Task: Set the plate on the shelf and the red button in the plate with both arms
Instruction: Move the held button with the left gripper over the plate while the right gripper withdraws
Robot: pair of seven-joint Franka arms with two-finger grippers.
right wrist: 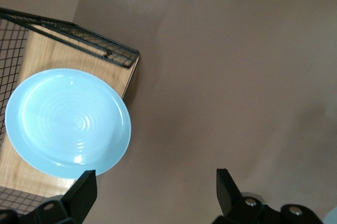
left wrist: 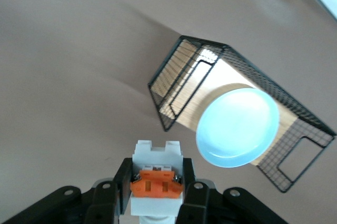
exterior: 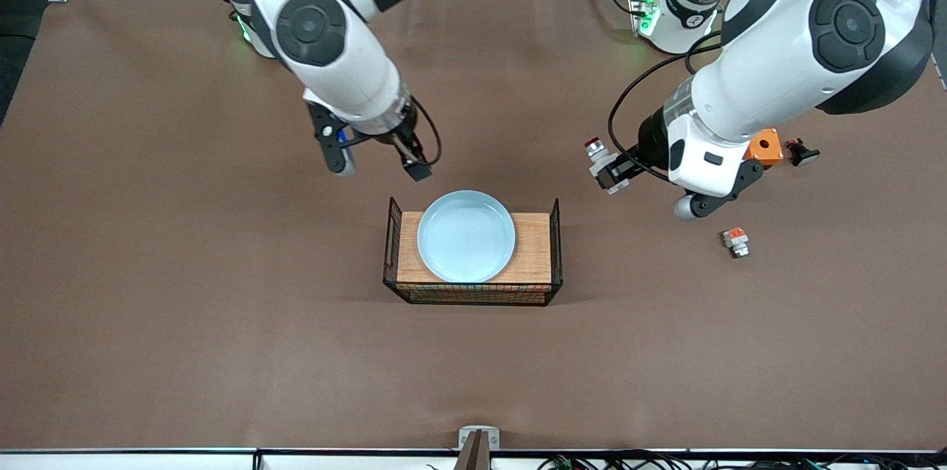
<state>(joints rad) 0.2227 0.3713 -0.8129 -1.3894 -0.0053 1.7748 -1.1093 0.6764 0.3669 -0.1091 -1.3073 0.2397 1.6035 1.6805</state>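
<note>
Front: plate [exterior: 466, 235] on wood tray [exterior: 530, 263] with wire ends, mid-table. Right gripper [exterior: 376, 165] spread, empty, over bare table just past tray. Left gripper [exterior: 620, 172] pinching red button [exterior: 599, 157], up over table toward left arm's end. Orange box [exterior: 765, 146], black button [exterior: 801, 152], small white-orange part [exterior: 736, 241] on table there.

Left wrist: fingers [left wrist: 124, 180] clamp button [left wrist: 156, 184] body; plate [left wrist: 238, 127], tray [left wrist: 185, 95] below.

Right wrist: fingers [right wrist: 84, 192] apart, nothing between; plate [right wrist: 67, 122] on tray [right wrist: 50, 52].
</note>
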